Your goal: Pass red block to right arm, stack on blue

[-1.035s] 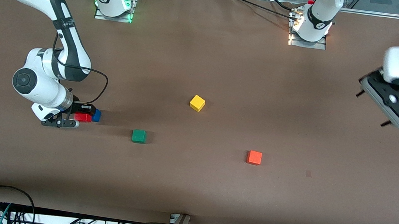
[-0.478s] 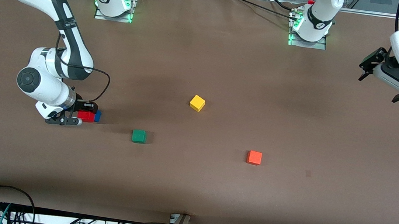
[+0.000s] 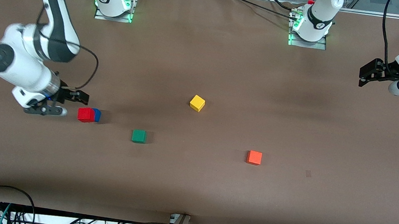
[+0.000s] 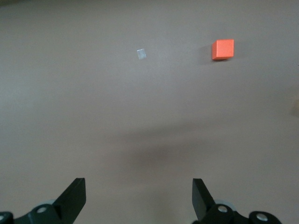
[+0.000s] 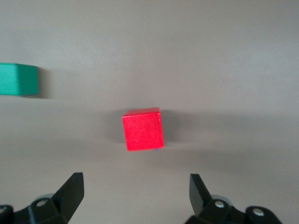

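Note:
The red block [image 3: 85,114] sits on top of the blue cube [image 3: 97,115], near the right arm's end of the table; only a strip of blue shows beside it. In the right wrist view the red block [image 5: 143,129] covers the blue almost wholly. My right gripper [image 3: 73,104] is open and empty, straight above the stack; in its wrist view [image 5: 135,191] the jaws stand wide apart with nothing between them. My left gripper [image 3: 363,74] is open and empty, up over the left arm's end of the table, also shown in its wrist view [image 4: 138,196].
A green cube [image 3: 139,136] lies beside the stack, a little nearer the front camera; it shows in the right wrist view [image 5: 17,79]. A yellow cube [image 3: 197,103] lies mid-table. An orange cube [image 3: 254,157] lies toward the left arm's end, seen in the left wrist view [image 4: 223,49].
My right gripper has let go of the red block and risen straight up from the stack. The left gripper has swung and turned at its end of the table.

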